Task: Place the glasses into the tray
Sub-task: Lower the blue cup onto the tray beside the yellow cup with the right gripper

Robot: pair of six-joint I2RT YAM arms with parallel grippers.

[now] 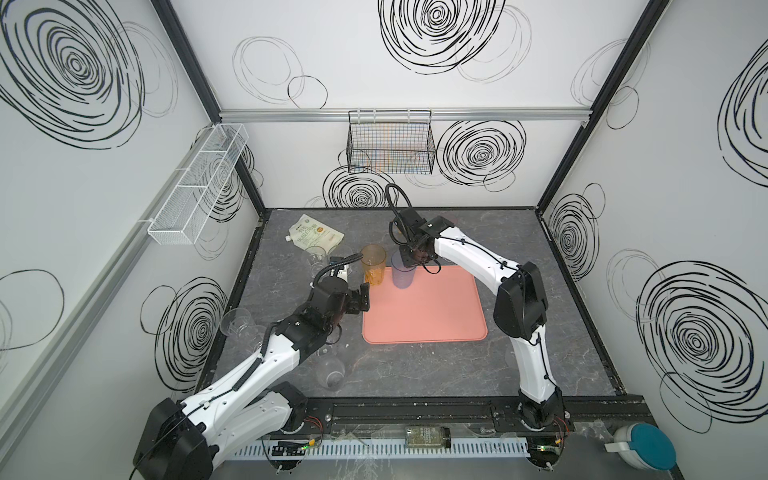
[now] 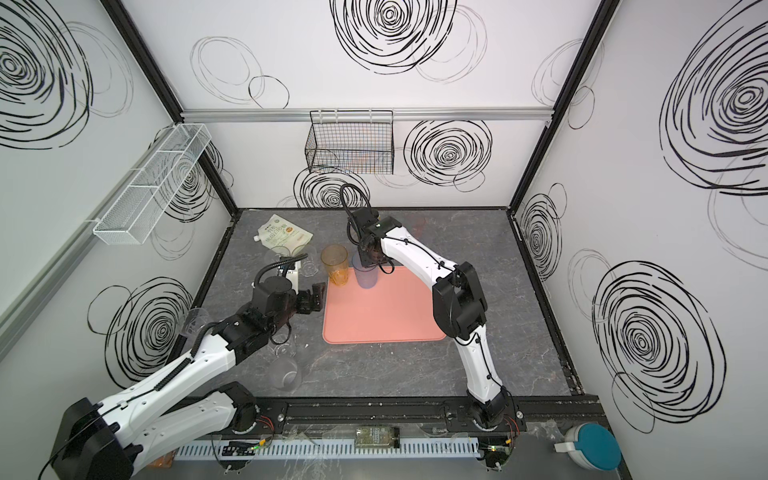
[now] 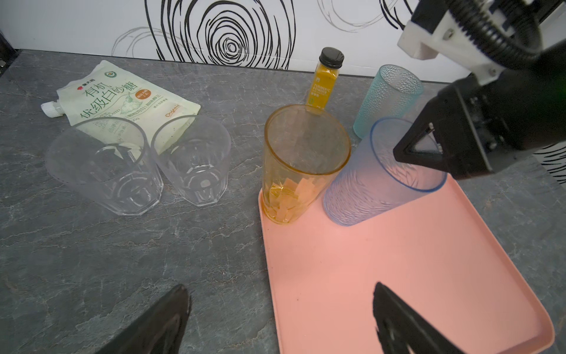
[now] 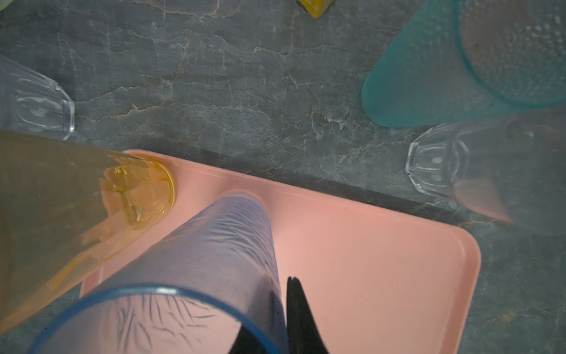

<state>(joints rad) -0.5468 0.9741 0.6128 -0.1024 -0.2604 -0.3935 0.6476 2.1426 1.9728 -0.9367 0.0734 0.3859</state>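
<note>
Blue glass (image 3: 376, 180) is standing on the tray (image 3: 398, 260), far-left corner, beside the orange glass (image 3: 300, 162); right claw (image 4: 277, 309) is pinching its rim. Left claw (image 3: 280, 309) is hovering spread wide at the tray's left edge.

We find the tray (image 1: 424, 307) on the table (image 1: 415, 374). In its far left corner stands a glass (image 1: 373, 266), with a second glass (image 1: 402, 272) just right of it. Left of the tray stand an outer short glass (image 3: 104, 165) and an inner short glass (image 3: 193, 159), with the pouch (image 3: 122, 95) behind them. Behind the tray stands a bottle (image 3: 326, 79), with a third glass (image 3: 386, 98) to its right
</note>
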